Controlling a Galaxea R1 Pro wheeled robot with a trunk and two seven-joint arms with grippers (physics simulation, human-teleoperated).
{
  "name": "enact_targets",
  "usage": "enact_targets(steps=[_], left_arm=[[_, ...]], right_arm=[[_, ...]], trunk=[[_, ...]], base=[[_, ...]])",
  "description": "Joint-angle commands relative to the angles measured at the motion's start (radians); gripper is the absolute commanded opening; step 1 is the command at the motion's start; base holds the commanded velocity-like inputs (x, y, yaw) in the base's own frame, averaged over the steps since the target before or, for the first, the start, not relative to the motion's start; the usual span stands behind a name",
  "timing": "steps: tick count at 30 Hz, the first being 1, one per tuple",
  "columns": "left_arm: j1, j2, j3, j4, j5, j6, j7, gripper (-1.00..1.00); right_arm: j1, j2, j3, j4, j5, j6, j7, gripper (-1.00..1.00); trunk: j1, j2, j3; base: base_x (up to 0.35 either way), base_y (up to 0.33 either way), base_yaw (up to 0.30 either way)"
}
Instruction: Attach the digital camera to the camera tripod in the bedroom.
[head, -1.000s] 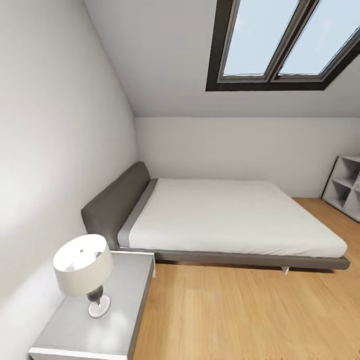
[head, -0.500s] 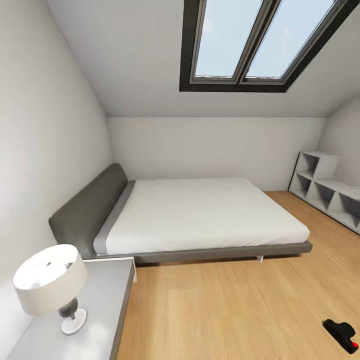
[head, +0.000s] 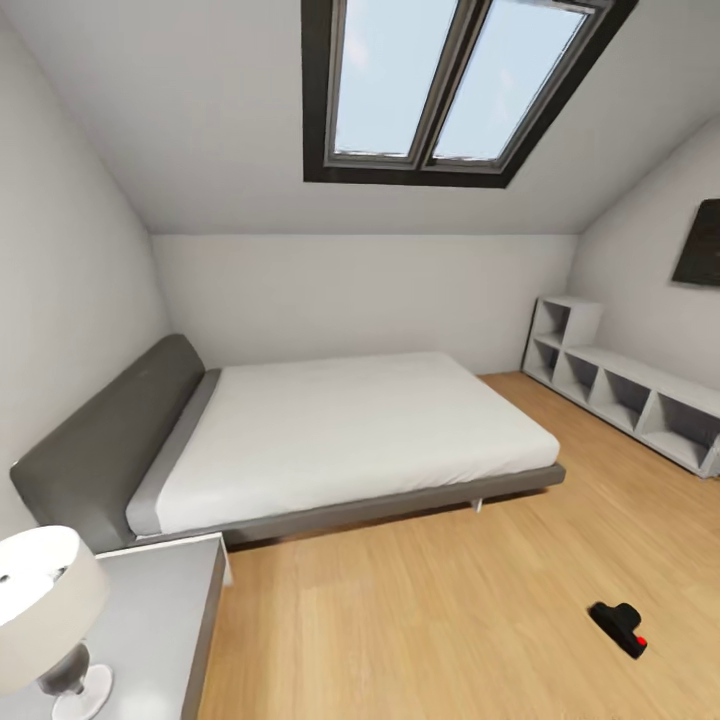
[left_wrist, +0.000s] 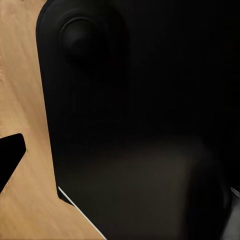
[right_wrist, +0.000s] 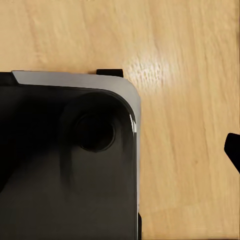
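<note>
View turned to the right since before, now showing camera (head: 618, 628) lying on wooden floor (head: 420, 620) well apart from bed (head: 340, 440); probably light, stiff, somewhat fragile, best gripped across body; finger state of both grippers impossible to tell

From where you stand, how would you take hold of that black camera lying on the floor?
The digital camera lies low on the wooden floor, well clear of the bed, open on all sides. Probably come straight down from above and close the fingers across the narrow width of its elongated body, avoiding the end with the red button. It is too small here to judge the lens.
</note>
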Motion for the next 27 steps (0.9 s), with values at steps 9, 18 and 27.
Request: enact_targets(steps=[9, 18, 27], left_arm=[[0.001, 0.0, 0.0, -0.002, 0.001, 0.001, -0.001, 1.0], [0.0, 0.0, 0.0, -0.002, 0.001, 0.001, -0.001, 1.0], [0.0, 0.0, 0.0, -0.002, 0.001, 0.001, -0.001, 1.0]], right_arm=[[0.0, 0.0, 0.0, 0.0, -0.001, -0.003, 0.001, 1.0], [0.0, 0.0, 0.0, 0.0, -0.001, -0.003, 0.001, 1.0], [0.0, 0.0, 0.0, 0.0, -0.001, -0.003, 0.001, 1.0]], trunk=[[0.0, 0.0, -0.001], [0.0, 0.0, -0.001], [0.0, 0.0, -0.001]], base=[[0.186, 0.0, -0.3], [0.242, 0.0, -0.3], [0.266, 0.0, -0.3]])
